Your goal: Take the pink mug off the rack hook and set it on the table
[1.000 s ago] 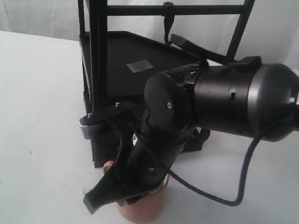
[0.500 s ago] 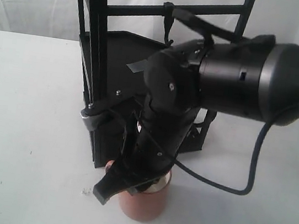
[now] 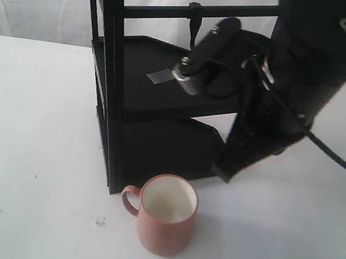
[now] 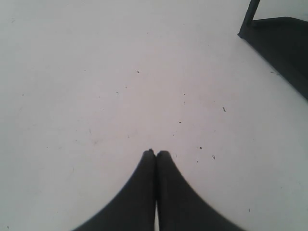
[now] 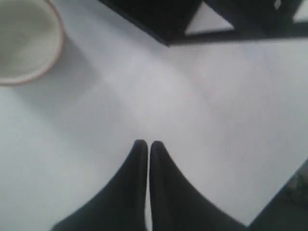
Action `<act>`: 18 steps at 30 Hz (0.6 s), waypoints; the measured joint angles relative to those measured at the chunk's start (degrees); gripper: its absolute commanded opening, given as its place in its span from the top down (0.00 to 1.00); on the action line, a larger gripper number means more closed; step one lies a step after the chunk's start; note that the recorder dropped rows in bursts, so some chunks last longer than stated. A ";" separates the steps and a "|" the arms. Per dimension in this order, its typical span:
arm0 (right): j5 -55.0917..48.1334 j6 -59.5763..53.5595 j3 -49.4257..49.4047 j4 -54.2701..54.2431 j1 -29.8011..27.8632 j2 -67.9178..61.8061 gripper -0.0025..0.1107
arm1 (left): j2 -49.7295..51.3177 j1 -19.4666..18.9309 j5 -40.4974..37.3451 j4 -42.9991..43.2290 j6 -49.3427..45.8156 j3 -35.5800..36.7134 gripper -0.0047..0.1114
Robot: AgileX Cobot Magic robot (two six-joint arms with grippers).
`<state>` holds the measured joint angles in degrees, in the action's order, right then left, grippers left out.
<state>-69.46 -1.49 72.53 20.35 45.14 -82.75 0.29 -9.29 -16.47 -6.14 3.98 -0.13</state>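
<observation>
no legible text or numbers on the pink mug [image 3: 164, 234], rack [image 3: 109, 95] or table [image 3: 33, 116]

salmon-pink mug [image 3: 164, 229] with cream inside, white speckled table [image 3: 28, 148], black rack [image 3: 165, 90]

The right arm [image 3: 296, 76] no longer hangs over the pink mug [image 3: 166, 222]; in the exterior view it has swung up and away toward 2 o'clock. The right gripper [image 5: 147, 143], earlier down at the mug, is off it with jaws pressed together. The mug's rim, cream inside and handle now show in full on the surface [image 3: 28, 148], as does the lower shelf of the rack [image 3: 164, 144].
</observation>
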 measured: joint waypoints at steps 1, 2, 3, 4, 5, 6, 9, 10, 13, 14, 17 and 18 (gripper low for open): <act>0.00 0.43 -1.65 0.73 -1.91 0.60 0.98 | 0.00 0.00 0.00 0.00 0.00 0.00 0.96; -0.12 0.83 -4.75 1.44 -5.92 1.89 0.98 | 0.00 0.00 0.00 0.00 0.00 0.00 0.96; -0.12 0.83 -6.75 1.89 -9.02 2.55 0.98 | 0.00 0.00 0.00 0.00 0.00 0.00 0.96; -0.12 0.72 -9.69 2.56 -13.63 3.54 0.98 | 0.00 0.00 0.00 0.00 0.00 0.00 0.96; -0.12 0.72 -11.11 2.97 -17.39 4.02 0.98 | 0.00 0.00 0.00 0.00 0.00 0.00 0.96; -0.28 0.63 -13.17 3.10 -23.42 4.24 0.98 | 0.00 0.00 0.00 0.00 0.00 0.00 0.96; -0.17 1.96 -14.60 2.49 -32.73 4.12 0.98 | 0.00 0.00 0.00 0.00 0.00 0.00 0.96; -0.05 2.93 -14.88 2.38 -35.65 4.01 0.98 | 0.00 0.00 0.00 0.00 0.00 0.00 0.96; -0.29 5.98 -14.88 2.38 -40.83 4.28 0.98 | 0.00 0.00 0.00 0.00 0.00 0.00 0.96; -0.29 7.17 -14.88 2.38 -41.86 5.17 0.98 | 0.00 0.00 0.00 0.00 0.00 0.00 0.96; -0.29 8.81 -14.34 2.13 -42.36 9.18 0.98 | 0.00 0.00 0.00 0.00 0.00 0.00 0.96; -0.16 9.07 -14.09 2.13 -42.46 10.71 0.98 | 0.00 0.00 0.00 0.00 0.00 0.00 0.96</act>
<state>-69.62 7.58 58.44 22.48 2.68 -72.03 0.29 -9.29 -16.47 -6.14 3.98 -0.13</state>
